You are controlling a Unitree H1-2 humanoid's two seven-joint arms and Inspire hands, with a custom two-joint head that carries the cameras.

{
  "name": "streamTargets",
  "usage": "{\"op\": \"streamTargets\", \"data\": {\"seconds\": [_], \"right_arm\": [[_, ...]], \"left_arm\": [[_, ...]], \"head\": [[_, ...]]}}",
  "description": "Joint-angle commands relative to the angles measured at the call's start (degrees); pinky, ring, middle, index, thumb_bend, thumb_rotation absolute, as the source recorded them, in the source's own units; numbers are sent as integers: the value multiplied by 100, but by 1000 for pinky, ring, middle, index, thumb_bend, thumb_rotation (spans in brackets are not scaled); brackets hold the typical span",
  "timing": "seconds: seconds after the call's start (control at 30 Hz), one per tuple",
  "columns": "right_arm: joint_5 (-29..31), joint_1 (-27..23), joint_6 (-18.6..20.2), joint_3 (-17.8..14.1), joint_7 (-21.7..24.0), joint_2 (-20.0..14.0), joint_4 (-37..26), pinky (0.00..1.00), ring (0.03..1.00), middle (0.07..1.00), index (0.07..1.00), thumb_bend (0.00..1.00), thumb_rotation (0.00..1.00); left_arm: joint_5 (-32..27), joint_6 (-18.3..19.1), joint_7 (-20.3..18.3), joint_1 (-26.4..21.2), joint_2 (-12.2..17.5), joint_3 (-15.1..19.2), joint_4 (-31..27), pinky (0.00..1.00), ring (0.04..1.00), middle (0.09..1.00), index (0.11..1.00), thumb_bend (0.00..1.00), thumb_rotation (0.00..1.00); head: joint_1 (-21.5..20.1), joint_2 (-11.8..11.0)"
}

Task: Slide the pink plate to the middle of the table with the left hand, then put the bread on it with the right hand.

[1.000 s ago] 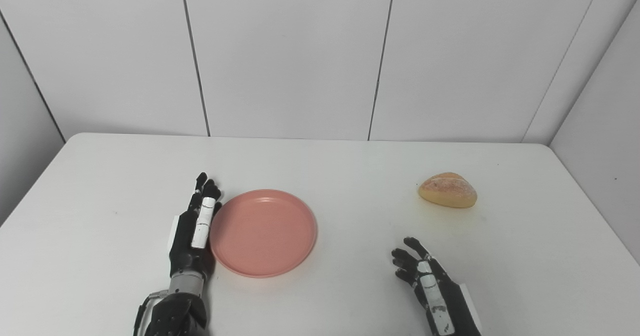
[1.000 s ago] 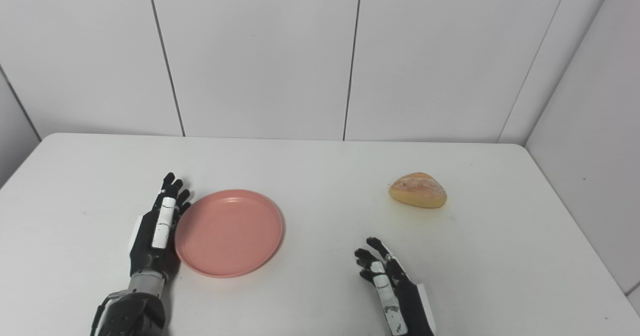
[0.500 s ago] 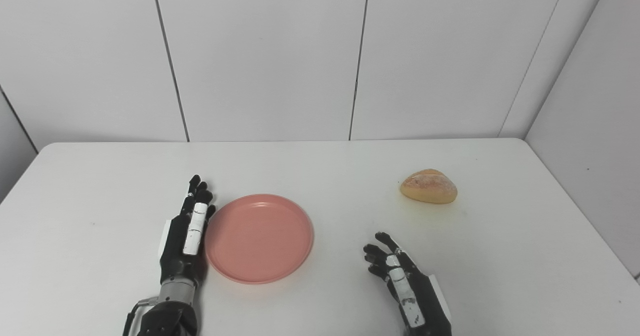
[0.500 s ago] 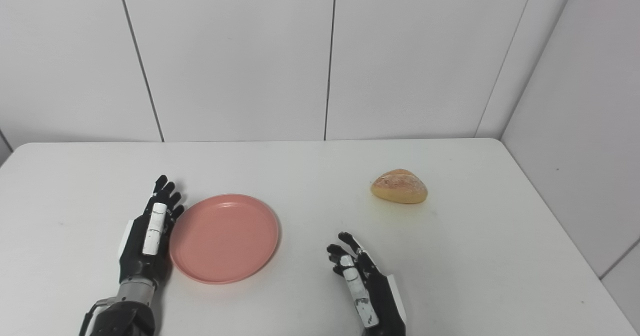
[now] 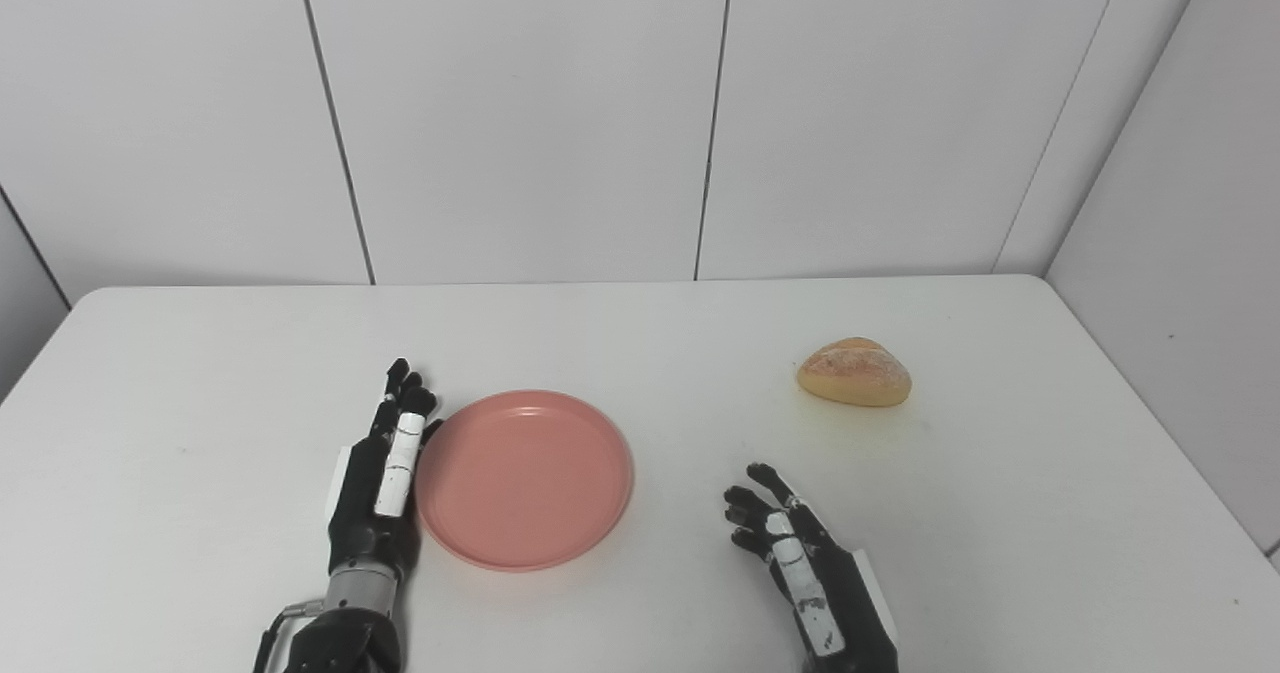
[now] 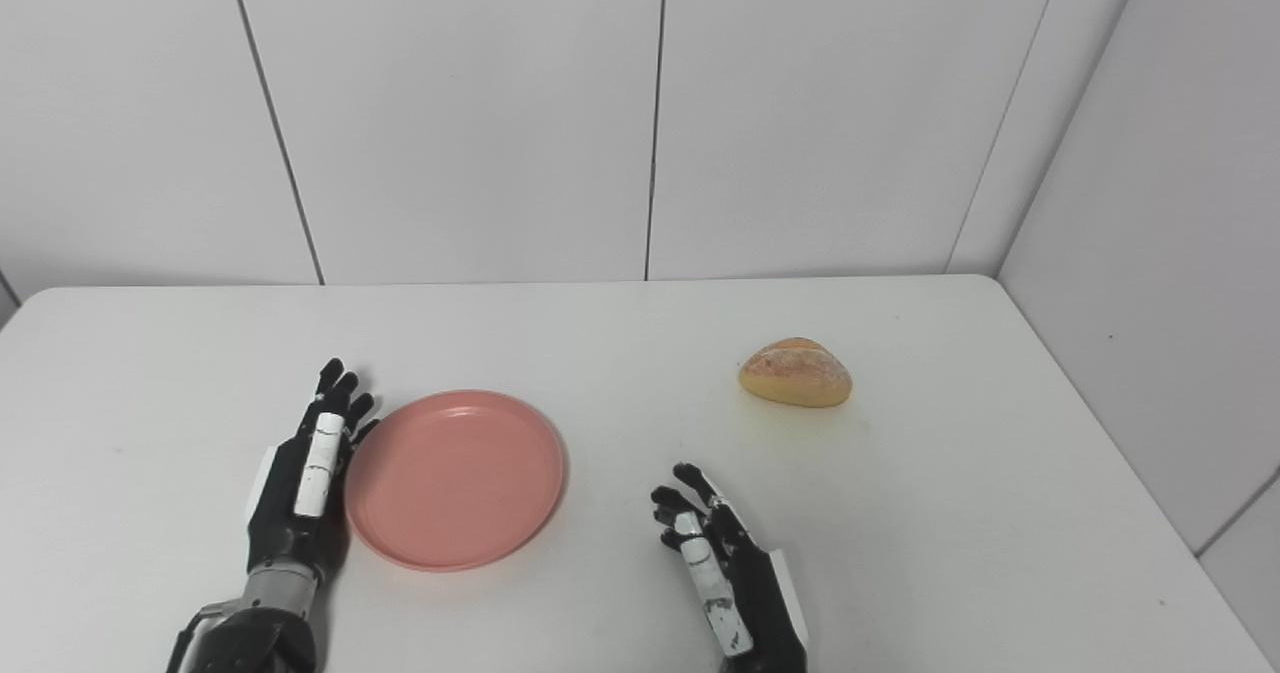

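Note:
The pink plate (image 5: 525,478) lies flat on the white table (image 5: 640,333), left of the middle. My left hand (image 5: 381,473) is open with straight fingers, its edge standing against the plate's left rim. A golden bread roll (image 5: 854,373) lies on the table at the right, further back. My right hand (image 5: 795,553) is open and empty, resting near the front edge, below and to the left of the bread and well apart from it. The same scene shows in the right eye view, with the plate (image 6: 455,478) and the bread (image 6: 796,373).
White wall panels stand behind the table and along its right side (image 5: 1180,253). The table's rounded back right corner is near the bread.
The camera has shifted, moving the whole picture. Against the table, the left hand and plate have edged slightly right. The right hand and the bread stay in place.

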Motion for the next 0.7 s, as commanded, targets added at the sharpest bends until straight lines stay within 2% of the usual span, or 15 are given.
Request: {"op": "streamTargets", "data": {"seconds": [0.0, 0.17, 0.3, 0.47, 0.57, 0.6, 0.63, 0.67], "right_arm": [[-132, -15, -180, -6, -67, 69, -135, 824, 821, 816, 860, 761, 814], [-759, -78, -97, 19, -258, 43, -716, 793, 804, 803, 843, 713, 839], [-1094, -214, -106, 26, -189, -63, -1106, 746, 776, 783, 841, 700, 781], [-1929, -640, -34, -3, -73, -506, -1435, 648, 724, 765, 861, 736, 841], [-2595, -906, -131, 11, -55, -839, -1442, 683, 736, 771, 854, 778, 831], [-3013, -1040, -144, 43, 13, -1050, -1449, 689, 739, 773, 853, 787, 826], [-3302, -1131, -144, 72, 60, -1197, -1456, 711, 767, 796, 869, 849, 775], [-3689, -1283, -193, 101, 134, -1422, -1459, 717, 774, 802, 873, 865, 762]], "left_arm": [[-12, -167, -50, -81, -9, -4, -167, 940, 967, 994, 980, 895, 805], [-145, -97, -160, -59, 46, 53, -202, 992, 992, 1000, 997, 893, 790], [-134, -87, -131, -39, 24, 101, -120, 995, 979, 978, 983, 874, 792], [-130, -129, -137, -32, 12, 130, -65, 957, 964, 976, 980, 873, 788], [-152, -152, -153, -40, 7, 141, -23, 957, 963, 984, 980, 880, 788], [-164, -150, -152, -47, 2, 150, -7, 959, 963, 985, 980, 882, 787], [-172, -150, -150, -52, -2, 156, 4, 961, 962, 985, 982, 882, 787], [-193, -134, -152, -54, -12, 163, -2, 962, 961, 985, 982, 882, 787]], "head": [[-15, -3], [-109, -33], [-106, -74], [-108, -112], [-107, -149], [-105, -155], [-105, -155], [-105, -177]]}}
